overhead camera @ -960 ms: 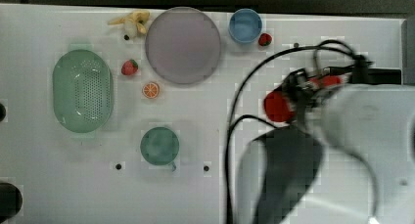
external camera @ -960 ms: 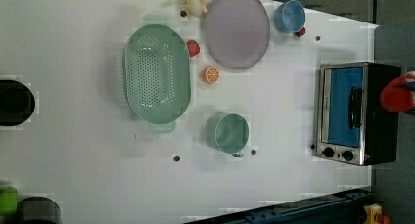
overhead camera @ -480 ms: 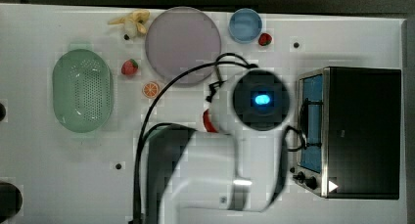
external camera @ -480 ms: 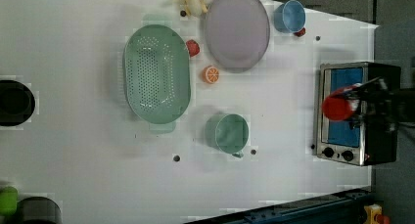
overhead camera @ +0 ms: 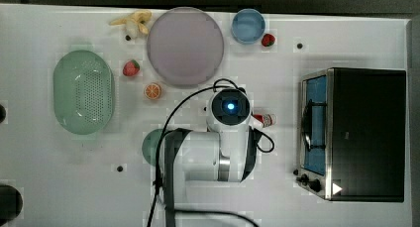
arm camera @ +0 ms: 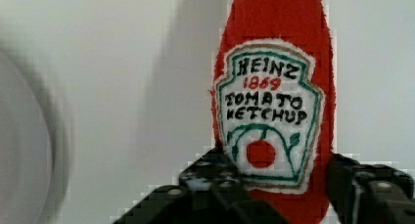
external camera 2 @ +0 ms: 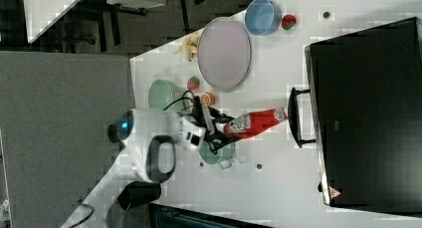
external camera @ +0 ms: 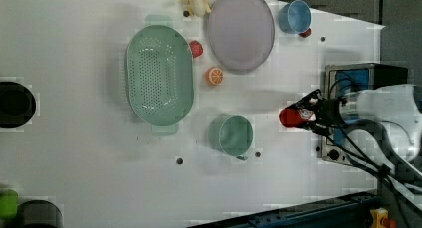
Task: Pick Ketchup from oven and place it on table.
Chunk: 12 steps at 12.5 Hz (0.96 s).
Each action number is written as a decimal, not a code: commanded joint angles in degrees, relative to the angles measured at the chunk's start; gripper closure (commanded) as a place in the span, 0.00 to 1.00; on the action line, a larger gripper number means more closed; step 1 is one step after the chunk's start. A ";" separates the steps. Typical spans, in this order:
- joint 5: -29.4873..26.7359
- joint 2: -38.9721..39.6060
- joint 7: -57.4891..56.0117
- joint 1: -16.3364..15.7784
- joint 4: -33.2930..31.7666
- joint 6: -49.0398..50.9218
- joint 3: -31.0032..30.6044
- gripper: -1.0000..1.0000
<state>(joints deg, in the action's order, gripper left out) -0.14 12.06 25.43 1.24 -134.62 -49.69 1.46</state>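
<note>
My gripper [external camera 2: 219, 129] is shut on the lower body of the ketchup [external camera 2: 254, 122], a red bottle with a white label, held over the white table [overhead camera: 297, 202]. In the right view its white cap points toward the handle of the black oven [external camera 2: 368, 108], a short gap away. The wrist view has the ketchup [arm camera: 274, 97] upright between two black fingers [arm camera: 210, 182]. In the top view my arm covers most of the bottle, leaving the ketchup cap end [overhead camera: 264, 120] left of the oven [overhead camera: 366, 133]. In the left view the ketchup [external camera: 290, 117] sits at the gripper [external camera: 312, 113].
A teal cup [external camera: 230, 135] stands right beside the bottle's path, half under my arm in the top view. Farther off sit a green colander [overhead camera: 84, 92], a purple plate [overhead camera: 185, 46], a blue bowl [overhead camera: 248, 26], two strawberries [overhead camera: 131, 68], an orange half [overhead camera: 152, 90] and a banana [overhead camera: 131, 23].
My arm has drawn back from the oven toward the top view's left, carrying the ketchup with it. The oven front is now uncovered.
</note>
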 commanded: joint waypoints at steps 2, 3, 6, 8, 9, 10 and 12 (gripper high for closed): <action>-0.20 4.10 1.90 1.30 0.69 -5.42 -0.52 0.50; -0.20 4.03 1.92 1.29 0.73 -6.27 -0.53 0.50; -0.20 3.72 1.90 1.27 0.76 -6.27 -0.61 0.49; -0.20 3.54 1.91 1.27 0.74 -6.38 -0.64 0.26; -0.20 2.64 1.92 1.23 1.13 -6.56 -0.83 0.11; -0.20 0.48 1.92 1.17 2.02 -5.28 -0.94 0.00; -0.28 -3.39 1.91 1.18 4.58 0.42 -0.92 0.00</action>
<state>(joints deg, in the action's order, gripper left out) -0.79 13.62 25.84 2.71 -133.17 -52.12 1.62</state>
